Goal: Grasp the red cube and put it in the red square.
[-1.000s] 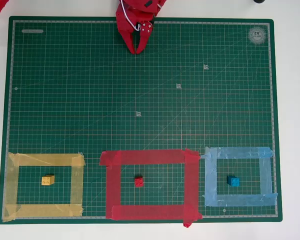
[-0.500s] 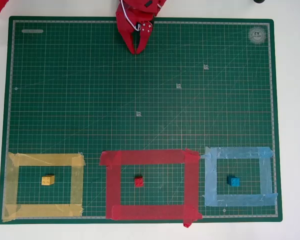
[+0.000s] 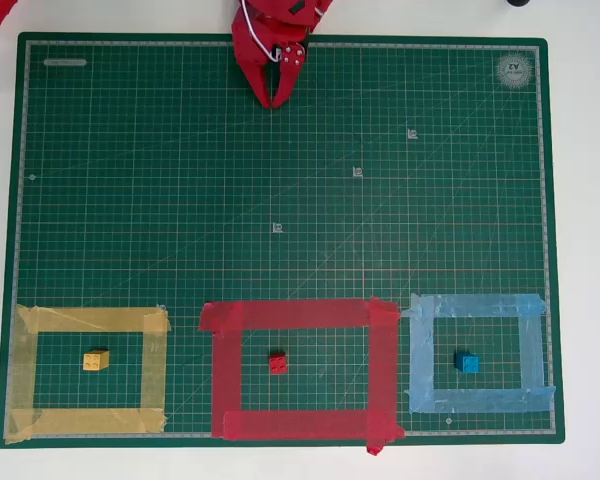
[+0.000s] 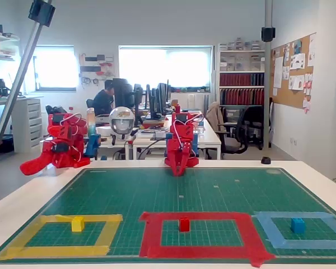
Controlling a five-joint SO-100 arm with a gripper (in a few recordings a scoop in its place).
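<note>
The red cube (image 3: 278, 362) (image 4: 184, 224) rests on the green mat inside the red square (image 3: 225, 370) (image 4: 151, 232), a frame of wide red tape at the mat's near edge. My red gripper (image 3: 276, 102) (image 4: 178, 172) hangs at the far edge of the mat, fingertips together and pointing down at the mat, with nothing between them. A wide stretch of mat separates it from the cube.
A yellow cube (image 3: 96, 360) lies inside a yellow tape frame (image 3: 22, 370) to the left of the red one. A blue cube (image 3: 467, 363) lies inside a light-blue tape frame (image 3: 420, 365) to the right. The green cutting mat (image 3: 180, 200) covers most of the white table.
</note>
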